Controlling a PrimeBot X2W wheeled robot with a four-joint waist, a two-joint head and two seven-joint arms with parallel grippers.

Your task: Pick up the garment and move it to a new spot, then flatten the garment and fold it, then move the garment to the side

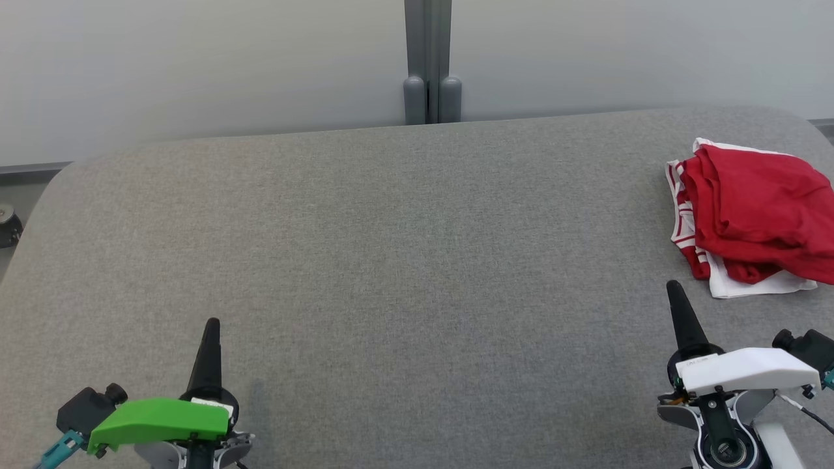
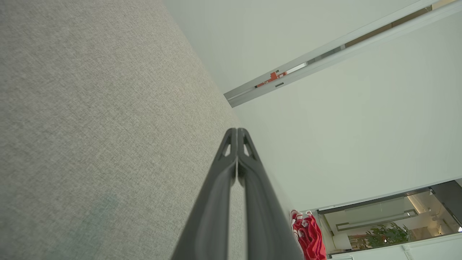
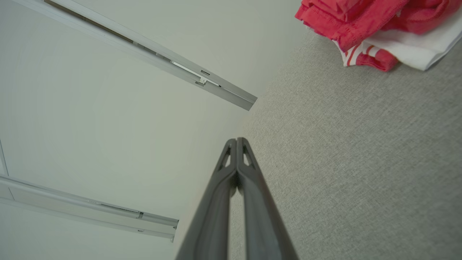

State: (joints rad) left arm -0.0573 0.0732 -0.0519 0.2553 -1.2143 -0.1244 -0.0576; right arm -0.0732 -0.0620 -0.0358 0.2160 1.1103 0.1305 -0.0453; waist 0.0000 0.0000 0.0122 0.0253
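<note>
Red garment [image 1: 749, 215] lies folded on white and striped ones at the far right of the grey table [image 1: 391, 228], just ahead of the right gripper [image 1: 674, 288] and well apart from the left gripper [image 1: 212, 324], both with jaws pressed together and holding nothing.

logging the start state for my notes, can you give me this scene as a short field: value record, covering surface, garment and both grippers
surface: grey woven fabric-covered table
garment: red cloth garment, folded on top of white and striped ones at the table's right side, cut off by the head view's right edge
left gripper: shut, empty, at the table's near left
right gripper: shut, empty, near the garment, not touching it
background: grey vertical post behind the table's far edge
task state: garment not yet picked up
</note>
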